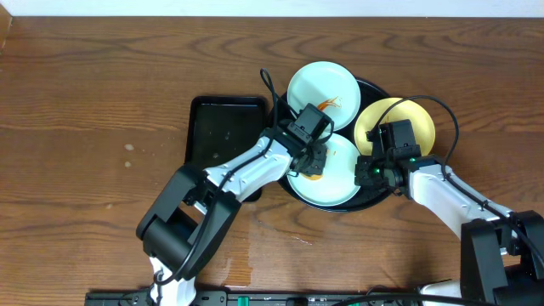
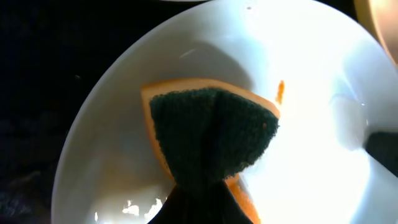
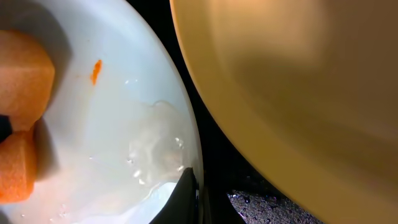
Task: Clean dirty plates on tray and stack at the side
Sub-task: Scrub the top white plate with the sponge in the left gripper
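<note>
Tray (image 1: 371, 87) packed with three plates (image 1: 322, 86), both arms (image 1: 255, 166) above; rectangular tray (image 1: 223, 127) blocks left; bare table (image 1: 85, 127) beyond.

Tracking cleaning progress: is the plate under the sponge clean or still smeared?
Still smeared: the plate shows a small orange streak beside the sponge.

three plates in all: a far white plate (image 1: 323, 85), a near white plate (image 1: 340, 183) and one yellow plate (image 1: 418, 119). two trays: one round black tray (image 1: 371, 87) and one rectangular black tray (image 1: 223, 127). one sponge (image 2: 211, 130), orange with a dark green face. two small orange smears: the far plate's smear (image 1: 329, 104) and the near plate's smear (image 2: 280, 91). two robot arms, a left arm (image 1: 246, 170) and a right arm (image 1: 442, 189). one wooden counter (image 1: 85, 127).
</note>
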